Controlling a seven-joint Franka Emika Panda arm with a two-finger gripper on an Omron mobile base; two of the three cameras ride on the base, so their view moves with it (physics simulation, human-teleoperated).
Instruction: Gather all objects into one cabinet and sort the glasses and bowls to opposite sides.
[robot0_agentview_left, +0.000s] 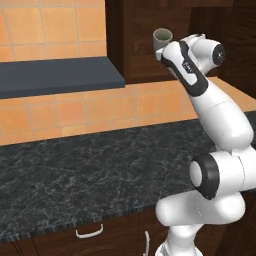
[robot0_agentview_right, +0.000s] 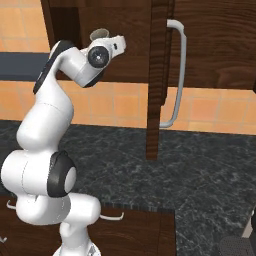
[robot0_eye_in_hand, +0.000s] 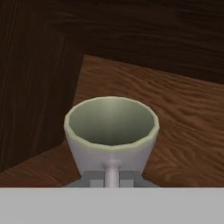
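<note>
A pale grey-beige mug (robot0_eye_in_hand: 111, 131), round-rimmed with a greenish-grey inside and one side handle, stands upright inside the open dark brown cabinet (robot0_eye_in_hand: 183, 127), near the corner where its wooden floor meets the left wall. The hand (robot0_eye_in_hand: 112, 178) is closed tight on the mug's handle, its fingers (robot0_eye_in_hand: 92, 178) pressed against it from both sides. Below the cabinet, the dark marbled desk (robot0_agentview_left: 85, 175) runs along an orange tiled wall (robot0_agentview_left: 90, 107).

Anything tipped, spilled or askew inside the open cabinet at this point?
Nothing stands out. The mug is upright and empty inside the cabinet, its handle pinched in the shut gripper. The cabinet door stands open.
</note>
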